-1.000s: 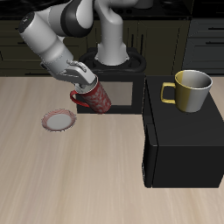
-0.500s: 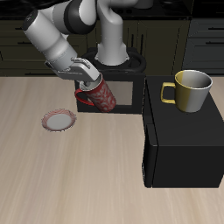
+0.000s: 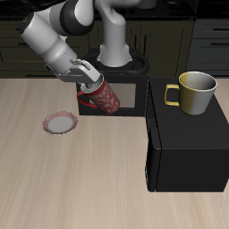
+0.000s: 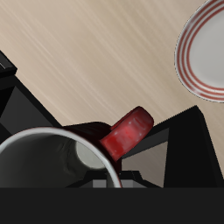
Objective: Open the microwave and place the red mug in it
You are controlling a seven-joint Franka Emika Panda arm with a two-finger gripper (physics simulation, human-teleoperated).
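The black microwave (image 3: pixel 192 148) stands on the right side of the table with its door (image 3: pixel 128 98) swung open toward the back. My gripper (image 3: pixel 90 84) is shut on the rim of the red mug (image 3: pixel 106 97) and holds it tilted above the table, just in front of the open door. In the wrist view the red mug's grey-white inside (image 4: pixel 48 166) and its red loop handle (image 4: pixel 128 133) fill the near field, with the dark door frame (image 4: pixel 188 144) behind them. The gripper's fingertips are hidden by the mug.
A yellow mug (image 3: pixel 195 92) stands on top of the microwave. A small white plate with a red rim (image 3: pixel 61 123) lies on the wooden table beside the held mug, also seen as the plate (image 4: pixel 206 48) from the wrist. Dark cabinets run along the back.
The gripper has carried the red mug a little way toward the microwave's open door, and most of that shift came in the first half second.
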